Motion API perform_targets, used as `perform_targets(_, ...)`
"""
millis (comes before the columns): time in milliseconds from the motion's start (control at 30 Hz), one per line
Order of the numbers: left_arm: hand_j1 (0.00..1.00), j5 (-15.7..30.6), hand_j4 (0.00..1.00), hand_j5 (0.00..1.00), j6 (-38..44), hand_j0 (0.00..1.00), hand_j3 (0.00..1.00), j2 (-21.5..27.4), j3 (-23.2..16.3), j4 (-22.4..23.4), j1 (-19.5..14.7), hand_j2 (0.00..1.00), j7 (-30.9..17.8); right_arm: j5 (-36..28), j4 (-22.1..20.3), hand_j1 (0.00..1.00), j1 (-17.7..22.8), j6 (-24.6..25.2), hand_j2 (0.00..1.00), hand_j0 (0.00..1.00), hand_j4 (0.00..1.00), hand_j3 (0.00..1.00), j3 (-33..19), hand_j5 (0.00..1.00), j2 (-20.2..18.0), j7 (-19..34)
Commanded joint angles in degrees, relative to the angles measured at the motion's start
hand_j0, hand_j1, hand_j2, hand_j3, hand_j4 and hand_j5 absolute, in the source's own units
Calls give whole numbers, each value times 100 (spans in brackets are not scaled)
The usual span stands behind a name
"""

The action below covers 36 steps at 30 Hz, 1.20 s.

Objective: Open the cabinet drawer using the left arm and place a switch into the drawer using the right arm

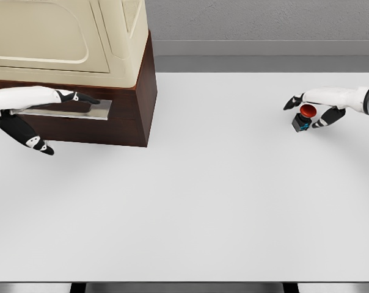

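Head view: left hand (35,113) at the drawer handle (68,111) on the dark-wood cabinet (138,97), fingers extended along the metal bar, thumb hanging below; can't tell if it's gripping. Drawer shut. Right hand (322,107) at table (190,201) far right, fingers curled around the switch (303,117), red button, black base.

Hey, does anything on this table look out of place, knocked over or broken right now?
Nothing stands out. The cabinet sits squarely at the table's back left with its drawer shut, the left hand at the handle. The switch stands at the right, between the right hand's fingers, apparently intact. No spills or damage show.
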Motion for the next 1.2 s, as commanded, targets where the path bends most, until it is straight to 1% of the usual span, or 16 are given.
perform_targets(0, 100, 32, 100, 100, 9, 100, 100, 12, 11, 16, 0, 100, 2, -27, -2, 72, 0, 10, 72, 72, 72, 72, 6, 72, -3, -2)
perform_targets(100, 100, 14, 100, 100, 9, 100, 100, 74, 37, 95, -9, 100, 2, -27, -2, 70, 0, 2, 70, 70, 70, 70, -2, 70, -11, -2)
perform_targets(133, 100, -3, 100, 100, 9, 100, 100, 74, 151, 104, 0, 100, 2, -27, -2, 68, 0, 1, 68, 68, 68, 68, -2, 68, -11, -2)
perform_targets(200, 100, -3, 100, 100, 9, 100, 100, 65, 169, 183, 9, 100, 2, -27, -11, 66, 0, -16, 66, 66, 66, 66, -2, 66, -11, -2)
perform_targets(267, 100, 5, 100, 100, 18, 100, 100, 65, 195, 201, 193, 100, 2, -27, -11, 64, 9, -16, 64, 64, 64, 64, 6, 64, -3, -2)
perform_targets(600, 100, -12, 100, 100, 79, 100, 100, 48, 186, 315, 211, 100, 2, -27, -11, 54, 18, -34, 54, 54, 54, 54, 6, 54, -3, -2)
perform_targets(800, 100, -3, 100, 100, 79, 100, 100, 21, 186, 306, 237, 100, 2, -27, -37, 51, -9, -42, 51, 51, 51, 51, 6, 51, 24, -2)
perform_targets(1033, 100, 23, 100, 100, 79, 100, 100, 12, 186, 306, 246, 100, 2, -27, -327, 50, -26, -42, 50, 50, 50, 50, 6, 50, 24, -2)
perform_targets(1133, 100, 23, 100, 100, 88, 100, 100, 4, 186, 306, 255, 100, 2, -27, -512, 49, -26, -174, 49, 49, 49, 49, 6, 49, 24, -2)
perform_targets(1167, 100, 23, 100, 100, 88, 100, 100, 4, 186, 306, 246, 100, 2, -27, -530, 49, -44, -393, 49, 49, 49, 49, 6, 49, 24, -2)
